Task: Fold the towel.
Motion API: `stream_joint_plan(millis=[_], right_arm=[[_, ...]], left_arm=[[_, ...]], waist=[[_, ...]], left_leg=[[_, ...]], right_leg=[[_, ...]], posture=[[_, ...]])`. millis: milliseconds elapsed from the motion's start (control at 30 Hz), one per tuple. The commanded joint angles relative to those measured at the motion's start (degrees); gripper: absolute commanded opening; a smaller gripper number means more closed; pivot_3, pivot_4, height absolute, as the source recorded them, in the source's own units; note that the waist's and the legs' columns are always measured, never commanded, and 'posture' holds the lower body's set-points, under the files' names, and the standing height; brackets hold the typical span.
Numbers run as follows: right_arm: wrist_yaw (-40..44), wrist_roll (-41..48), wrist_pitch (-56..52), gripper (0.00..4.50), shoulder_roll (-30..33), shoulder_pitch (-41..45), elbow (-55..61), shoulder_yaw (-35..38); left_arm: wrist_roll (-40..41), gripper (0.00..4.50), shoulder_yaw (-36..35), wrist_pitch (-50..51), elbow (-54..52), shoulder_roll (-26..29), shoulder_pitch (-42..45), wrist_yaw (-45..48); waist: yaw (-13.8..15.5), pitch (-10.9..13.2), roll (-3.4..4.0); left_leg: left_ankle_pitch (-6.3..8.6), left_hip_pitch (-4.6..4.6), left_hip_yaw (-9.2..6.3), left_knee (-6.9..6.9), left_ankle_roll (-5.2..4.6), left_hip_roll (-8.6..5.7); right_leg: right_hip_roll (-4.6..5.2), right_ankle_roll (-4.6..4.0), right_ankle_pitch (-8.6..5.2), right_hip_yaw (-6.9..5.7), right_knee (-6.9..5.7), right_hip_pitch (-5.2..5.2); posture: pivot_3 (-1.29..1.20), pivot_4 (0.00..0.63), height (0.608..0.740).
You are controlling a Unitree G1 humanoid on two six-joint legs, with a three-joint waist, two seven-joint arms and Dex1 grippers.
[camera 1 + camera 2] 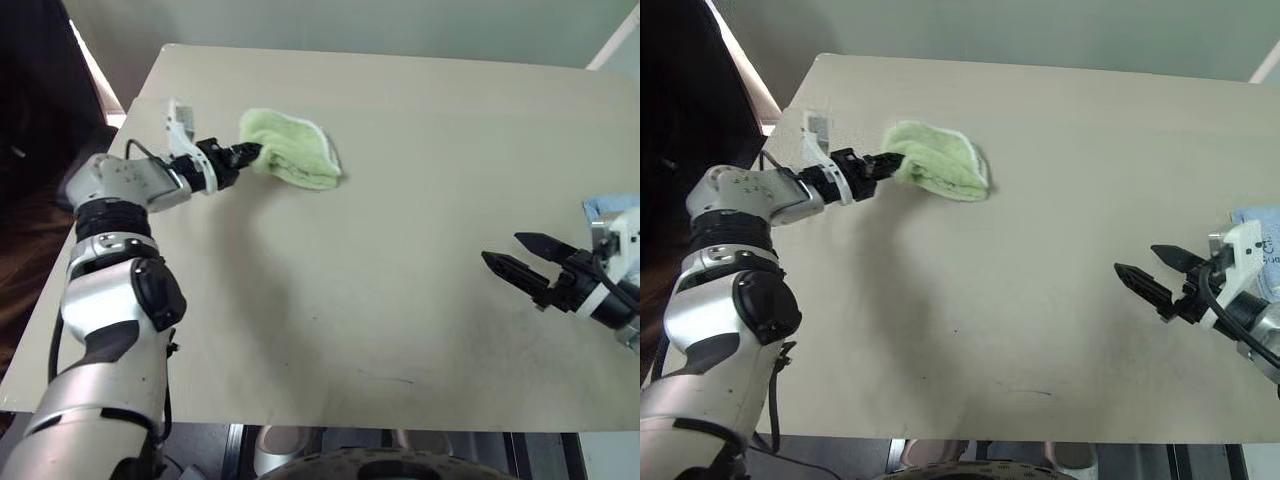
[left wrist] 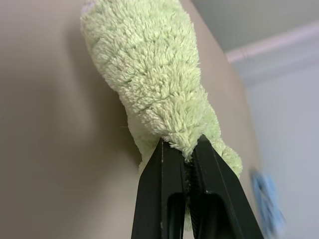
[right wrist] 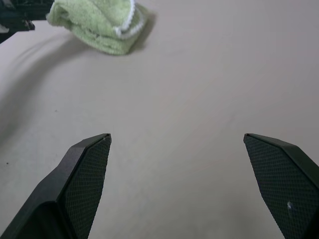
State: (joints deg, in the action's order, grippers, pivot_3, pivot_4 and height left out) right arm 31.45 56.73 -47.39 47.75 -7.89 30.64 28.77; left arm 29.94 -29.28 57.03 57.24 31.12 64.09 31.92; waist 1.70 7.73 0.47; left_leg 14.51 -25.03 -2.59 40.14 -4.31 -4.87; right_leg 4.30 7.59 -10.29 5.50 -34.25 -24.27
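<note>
The light green towel (image 1: 292, 150) lies bunched and doubled over at the far left of the beige table (image 1: 400, 260), its white stitched edge showing along one side. My left gripper (image 1: 250, 152) is shut on the towel's near-left edge, holding a fold of terry cloth (image 2: 164, 99) between its black fingers (image 2: 159, 199). In the right wrist view the towel (image 3: 99, 25) sits far off beyond my open right gripper (image 3: 177, 144). My right gripper (image 1: 505, 252) hovers over the table's right side, well apart from the towel, with nothing between its fingers.
A light blue cloth (image 1: 1262, 235) lies at the table's right edge, just behind my right wrist. The table's left edge (image 1: 120, 160) runs close beside my left arm. A dark area lies beyond that edge.
</note>
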Motion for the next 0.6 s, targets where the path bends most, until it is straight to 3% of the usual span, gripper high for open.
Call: stream_joint_plan(millis=[33,333,600], right_arm=[[2.4,-1.5,0.7,4.50,1.5,2.5,-1.5,-1.3],[6.0,-4.6,0.8,4.50,2.0,7.4,-5.4,-5.7],[8.2,-7.3,1.4,4.50,1.5,9.0,-7.0,-7.6]], left_arm=[[1.3,0.02,-5.2,-7.6,-1.6,0.7,-0.8,-9.0],[3.0,0.02,-11.5,-14.1,-27.2,-7.5,-13.8,-29.8],[14.4,0.02,-16.9,-10.4,-48.2,-17.9,-18.5,-42.6]], waist=[[0.0,0.0,0.00],[0.0,0.0,-0.01],[-0.1,0.0,-0.03]], left_leg=[[-0.01,-0.01,-0.03,0.02,0.02,0.00],[-0.22,-0.13,-0.20,0.01,0.40,0.38],[-0.45,0.02,-0.26,-0.03,0.69,0.58]], right_leg=[[0.01,-0.03,0.01,-0.11,-0.01,0.02],[-0.06,-0.58,-0.30,-0.69,-0.72,0.10],[-0.16,-1.06,-0.24,-0.76,-0.87,0.15]], posture=[[0.00,0.150,0.728],[0.00,0.150,0.728],[0.00,0.150,0.728]])
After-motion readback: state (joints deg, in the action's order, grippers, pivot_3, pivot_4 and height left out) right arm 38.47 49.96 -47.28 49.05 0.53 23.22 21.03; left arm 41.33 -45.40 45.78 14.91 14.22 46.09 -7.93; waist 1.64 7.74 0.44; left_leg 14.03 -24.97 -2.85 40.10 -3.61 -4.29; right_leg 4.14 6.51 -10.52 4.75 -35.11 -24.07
